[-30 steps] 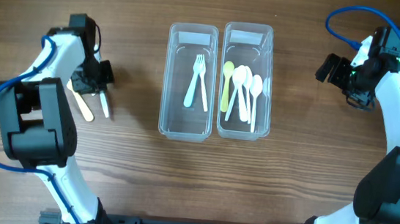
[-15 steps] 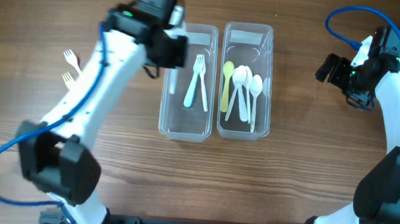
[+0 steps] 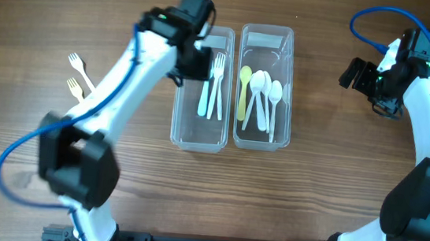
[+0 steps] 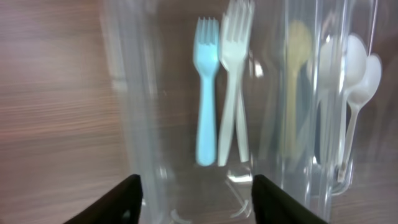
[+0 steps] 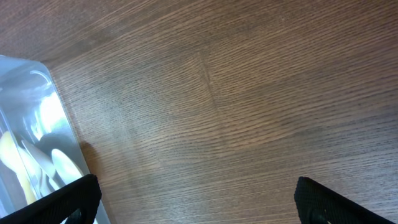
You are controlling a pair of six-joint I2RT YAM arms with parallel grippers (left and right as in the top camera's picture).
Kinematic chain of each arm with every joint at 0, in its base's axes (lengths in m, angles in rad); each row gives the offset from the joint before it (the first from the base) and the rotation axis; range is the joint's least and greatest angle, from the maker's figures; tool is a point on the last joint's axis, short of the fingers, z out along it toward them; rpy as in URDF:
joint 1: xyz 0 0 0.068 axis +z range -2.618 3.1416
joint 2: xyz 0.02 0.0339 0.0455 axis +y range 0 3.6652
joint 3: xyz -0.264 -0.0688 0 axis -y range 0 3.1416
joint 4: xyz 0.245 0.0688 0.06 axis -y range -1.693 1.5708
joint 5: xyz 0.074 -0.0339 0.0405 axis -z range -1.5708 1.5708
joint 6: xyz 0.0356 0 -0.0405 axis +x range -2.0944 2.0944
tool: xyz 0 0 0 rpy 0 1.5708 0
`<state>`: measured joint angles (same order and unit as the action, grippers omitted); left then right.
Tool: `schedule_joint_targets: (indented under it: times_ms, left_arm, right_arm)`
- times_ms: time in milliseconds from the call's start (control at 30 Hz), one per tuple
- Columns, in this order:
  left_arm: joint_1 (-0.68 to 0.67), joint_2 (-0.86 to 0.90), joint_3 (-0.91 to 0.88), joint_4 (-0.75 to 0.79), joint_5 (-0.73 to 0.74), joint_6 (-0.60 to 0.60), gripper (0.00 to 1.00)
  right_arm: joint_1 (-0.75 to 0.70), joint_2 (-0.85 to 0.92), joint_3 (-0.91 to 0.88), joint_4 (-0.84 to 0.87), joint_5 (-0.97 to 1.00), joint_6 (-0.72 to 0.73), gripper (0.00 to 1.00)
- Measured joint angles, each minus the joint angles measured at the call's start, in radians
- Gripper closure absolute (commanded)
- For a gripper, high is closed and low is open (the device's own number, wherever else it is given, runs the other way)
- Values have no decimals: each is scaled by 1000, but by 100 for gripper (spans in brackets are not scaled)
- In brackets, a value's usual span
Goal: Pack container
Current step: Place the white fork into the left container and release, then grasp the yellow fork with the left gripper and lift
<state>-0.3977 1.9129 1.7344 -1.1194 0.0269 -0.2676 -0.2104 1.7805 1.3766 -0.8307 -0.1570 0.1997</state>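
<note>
Three forks (image 4: 219, 93) lay sorted in the left container (image 3: 198, 135); my left gripper (image 4: 196, 186) hung above, fingers spread, empty.

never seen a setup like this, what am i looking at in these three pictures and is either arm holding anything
These are two robot arms at a wooden table, each ending in a two-finger gripper. The wide picture is taken from above the table. The other two come from small cameras on the wrists, so each shows the dark tips of its own fingers at the bottom edge.

On the table stand two clear containers side by side. The left container holds forks, the right container holds spoons. Two more forks lie loose on the wood.

The left gripper hangs open over the fork container with nothing between its fingers. The right gripper is open and empty too, off to the side.
</note>
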Motion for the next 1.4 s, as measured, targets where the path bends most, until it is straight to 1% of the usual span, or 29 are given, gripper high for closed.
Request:
schedule_joint_targets:
  times_ms: [100,200,300,367,467,533,600,733,800,1033,1267,1333,1400]
  left_arm:
    - [57,-113,29,-96,-108,-16,29]
    - [157,-143,28,-141,-180,-68,24]
    - [277,-136,-47,-102,-213,-164,23]
    - [368,-116,-140,-29,-226,-244,25]
    - [452,-90,-262,51,-213,-299,27]
    - [503,-78,-344,63,-201,-320,32]
    - [535,-77,-391,84,-194,-317,34]
    - [590,-77,-480,193,-185,-288,36]
    - [611,-77,-524,250,-181,-279,42]
    - [636,-77,-609,411,-167,-222,42]
    - [636,-76,-669,514,-163,-185,43]
    - [636,-73,-682,536,-160,-167,48]
    - [636,-72,-682,540,-157,-158,57]
  right_arm:
    - [0,0,0,0,0,0,0]
    - [0,0,0,-3,0,0,0]
    - [0,0,0,-7,0,0,0]
    - [0,0,0,-16,0,0,0]
    - [0,0,0,-33,0,0,0]
    - [0,0,0,-44,0,0,0]
    - [0,0,0,-46,0,0,0]
    - [0,0,0,-46,-4,0,0]
    - [0,0,0,-47,-16,0,1]
    - [0,0,0,-48,-34,0,0]
    - [0,0,0,-48,-37,5,0]
    - [0,0,0,-48,-38,5,0]
    - [0,0,0,-48,-38,5,0]
